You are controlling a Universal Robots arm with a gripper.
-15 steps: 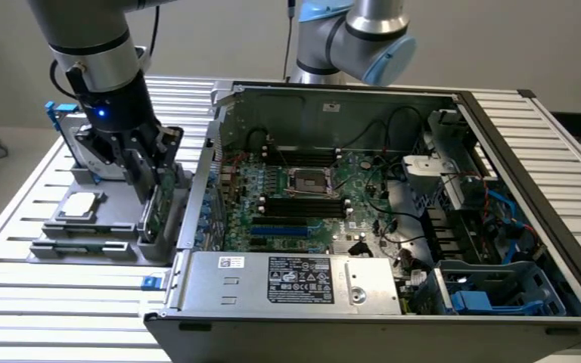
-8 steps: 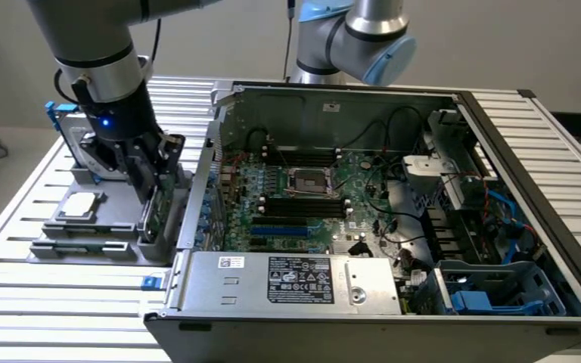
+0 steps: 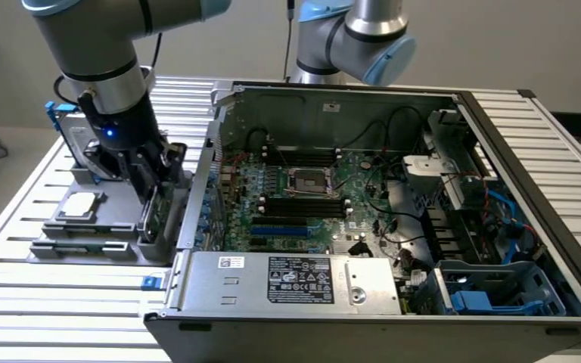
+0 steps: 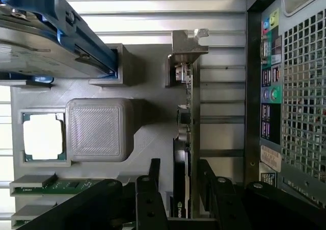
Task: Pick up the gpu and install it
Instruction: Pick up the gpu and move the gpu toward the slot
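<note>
I am holding my pincer (image 4: 179,163) with its jaws wide, straddling the thin, green-and-black gpu card (image 4: 184,120) (a gap is showing on each side). The card, silver-bracketed at one end, is standing on edge in the grey plastic holder tray (image 4: 147,133). In the exterior view the tray is sitting on the slatted metal worktop (image 3: 58,302), at nine o'clock from the open black computer case (image 3: 371,94).

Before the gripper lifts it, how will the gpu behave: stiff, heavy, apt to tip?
Probably stiff: the gpu is a flat board with a metal bracket. Standing on its thin edge in the gray holder, it may tip if nudged sideways.
</note>
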